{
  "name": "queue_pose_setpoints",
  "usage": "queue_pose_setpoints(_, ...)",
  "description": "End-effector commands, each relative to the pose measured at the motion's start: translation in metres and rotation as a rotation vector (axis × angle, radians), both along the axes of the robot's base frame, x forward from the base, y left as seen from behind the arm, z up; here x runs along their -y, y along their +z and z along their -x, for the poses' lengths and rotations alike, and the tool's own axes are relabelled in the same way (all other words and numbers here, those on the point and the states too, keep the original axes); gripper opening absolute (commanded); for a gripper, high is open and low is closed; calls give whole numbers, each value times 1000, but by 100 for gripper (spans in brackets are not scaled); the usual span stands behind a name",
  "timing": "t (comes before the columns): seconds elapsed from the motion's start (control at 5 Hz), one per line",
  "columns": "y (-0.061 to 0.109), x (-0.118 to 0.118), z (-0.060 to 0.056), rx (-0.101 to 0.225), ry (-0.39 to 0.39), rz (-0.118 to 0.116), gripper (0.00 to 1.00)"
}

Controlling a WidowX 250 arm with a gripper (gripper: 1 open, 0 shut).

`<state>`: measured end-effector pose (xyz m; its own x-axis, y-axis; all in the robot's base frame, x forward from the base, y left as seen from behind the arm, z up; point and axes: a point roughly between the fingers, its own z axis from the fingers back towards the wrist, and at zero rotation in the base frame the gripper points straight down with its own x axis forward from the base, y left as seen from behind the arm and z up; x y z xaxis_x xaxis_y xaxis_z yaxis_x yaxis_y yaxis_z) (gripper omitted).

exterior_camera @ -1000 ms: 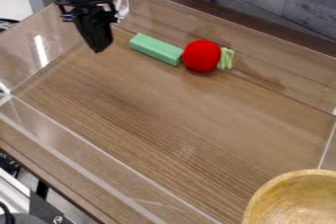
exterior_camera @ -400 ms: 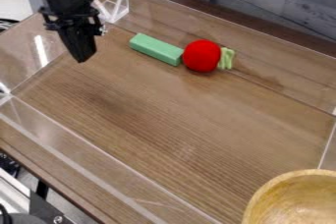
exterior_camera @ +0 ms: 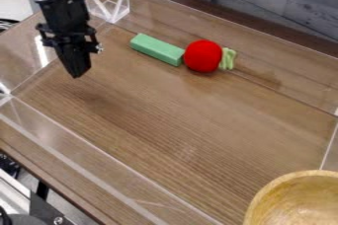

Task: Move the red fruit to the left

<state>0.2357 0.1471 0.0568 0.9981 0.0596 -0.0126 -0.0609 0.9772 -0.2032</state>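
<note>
We find the gripper (exterior_camera: 77,68) low over the left part of the wooden counter (exterior_camera: 185,130), pointing steeply down, its jaws together and clamped on nothing; the red fruit (exterior_camera: 201,56) rests on the counter well to the right of the jaws and slightly farther back, unheld; its pale green leafy bit faces right, away from the arm; the green block (exterior_camera: 157,48) lies just beside the fruit on its left, between fruit and jaws, its long axis running diagonally from upper left to lower right; a clear wall (exterior_camera: 40,46) borders the counter at left; a wooden bowl (exterior_camera: 301,201) sits at the lower right corner, well apart; in our judgement the fruit has not yet been shifted, and any approach from the jaws' present side must first clear the block.
</note>
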Motion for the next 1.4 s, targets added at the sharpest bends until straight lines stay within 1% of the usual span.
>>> queue_pose_setpoints(0.0,9,-7,-14,26,-31,-47,100)
queue_pose_setpoints(0.4,-1,-9,-16,-2,-83,-66,100)
queue_pose_setpoints(0.6,3,4,-25,12,-117,-78,100)
queue_pose_setpoints(0.8,6,17,-34,27,-140,-84,100)
queue_pose_setpoints(1.0,11,25,-41,47,-158,-78,100)
queue_pose_setpoints(1.2,21,32,-37,55,-120,-78,100)
